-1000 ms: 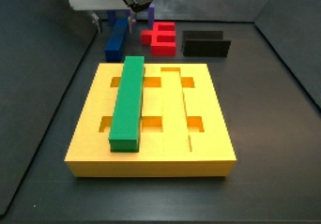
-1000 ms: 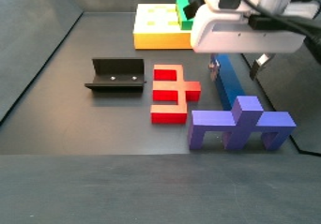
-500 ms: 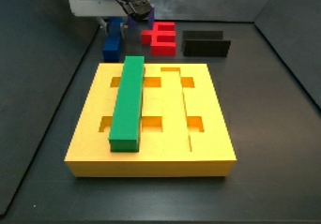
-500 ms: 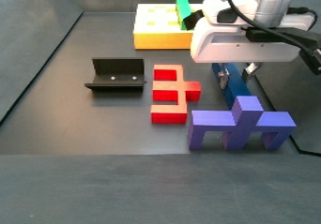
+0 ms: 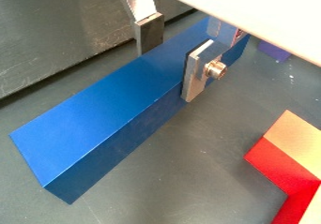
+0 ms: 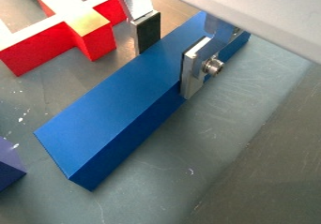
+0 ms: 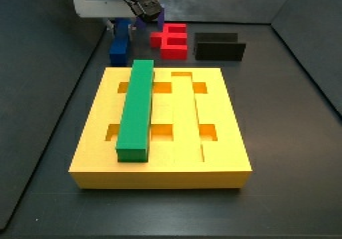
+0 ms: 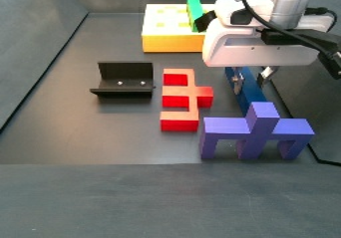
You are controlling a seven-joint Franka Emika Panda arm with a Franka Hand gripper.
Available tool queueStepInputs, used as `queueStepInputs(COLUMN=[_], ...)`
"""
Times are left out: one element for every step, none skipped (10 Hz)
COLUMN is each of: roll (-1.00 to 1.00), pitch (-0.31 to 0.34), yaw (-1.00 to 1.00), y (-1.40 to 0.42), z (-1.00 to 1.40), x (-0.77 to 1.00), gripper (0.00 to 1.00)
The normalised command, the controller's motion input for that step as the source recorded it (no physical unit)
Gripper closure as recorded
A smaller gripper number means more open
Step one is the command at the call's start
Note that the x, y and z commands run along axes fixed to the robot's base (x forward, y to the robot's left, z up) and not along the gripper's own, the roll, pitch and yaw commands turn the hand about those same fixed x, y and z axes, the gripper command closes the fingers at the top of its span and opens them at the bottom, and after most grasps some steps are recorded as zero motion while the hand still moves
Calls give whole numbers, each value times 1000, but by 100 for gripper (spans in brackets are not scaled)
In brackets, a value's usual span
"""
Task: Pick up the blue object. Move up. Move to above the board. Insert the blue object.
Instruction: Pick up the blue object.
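In both wrist views the gripper [image 5: 174, 50] was seen low over the blue object [image 5: 119, 115] — one finger [image 5: 198, 70] on each long side of the bar, which lay flat on the dark floor. The pads were right at its sides, but a firm squeeze could not be told. A red piece [image 6: 73, 23] was seen nearby.

In a side view the blue object [image 7: 122, 43] lay near the far edge of the bench, beyond the board [image 7: 163, 133], where a green bar [image 7: 136, 107] was laid.

In a side view the gripper [image 8: 250, 79] was found between the red piece [image 8: 184, 98] and the bench edge, behind a purple piece [image 8: 256, 131]; the fixture [image 8: 123, 80] stood apart.
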Motion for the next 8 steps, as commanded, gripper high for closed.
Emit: queueStepInputs(roll=[0,0,0,0,0,0,0,0], pitch=[0,0,0,0,0,0,0,0], yaw=[0,0,0,0,0,0,0,0], y=[0,0,0,0,0,0,0,0], z=[0,0,0,0,0,0,0,0], x=[0,0,0,0,0,0,0,0], gripper=[100,100,100,100,100,100,100,100])
